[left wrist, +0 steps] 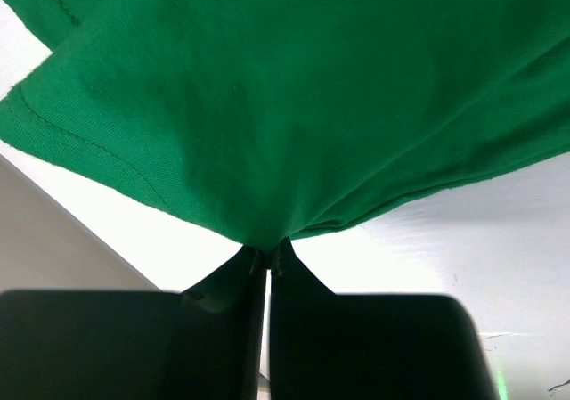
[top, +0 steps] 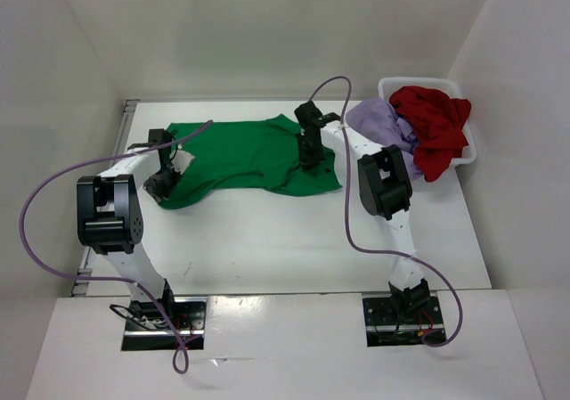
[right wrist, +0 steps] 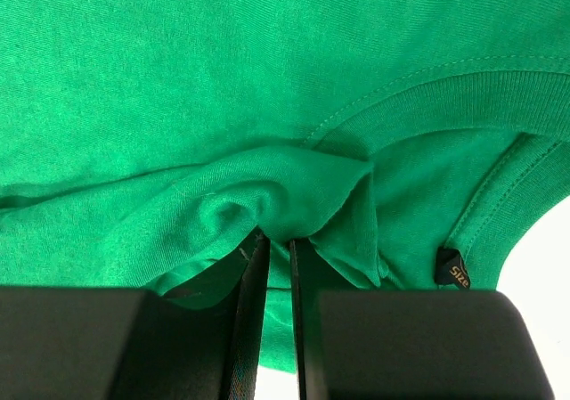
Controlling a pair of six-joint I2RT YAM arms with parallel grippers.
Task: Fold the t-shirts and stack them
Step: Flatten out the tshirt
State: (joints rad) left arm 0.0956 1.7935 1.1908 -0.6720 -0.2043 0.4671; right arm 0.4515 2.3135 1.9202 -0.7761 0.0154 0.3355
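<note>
A bright green t-shirt (top: 249, 155) lies spread across the back of the table. My left gripper (top: 165, 179) stands at its left end and is shut on a pinch of the green cloth (left wrist: 294, 97), which hangs lifted off the white table. My right gripper (top: 309, 157) is at the shirt's right part, near the ribbed collar (right wrist: 463, 93). Its jaws are closed on a raised fold of green cloth (right wrist: 267, 200), with only a thin gap between them. The dark red t-shirt (top: 432, 124) and the pale lavender t-shirt (top: 383, 119) lie bunched in the basket.
The white basket (top: 468, 151) stands at the back right corner, with the lavender shirt spilling over its left side. White walls close in the table at left, back and right. Purple cables loop from both arms. A dark size label (right wrist: 452, 269) sits inside the collar.
</note>
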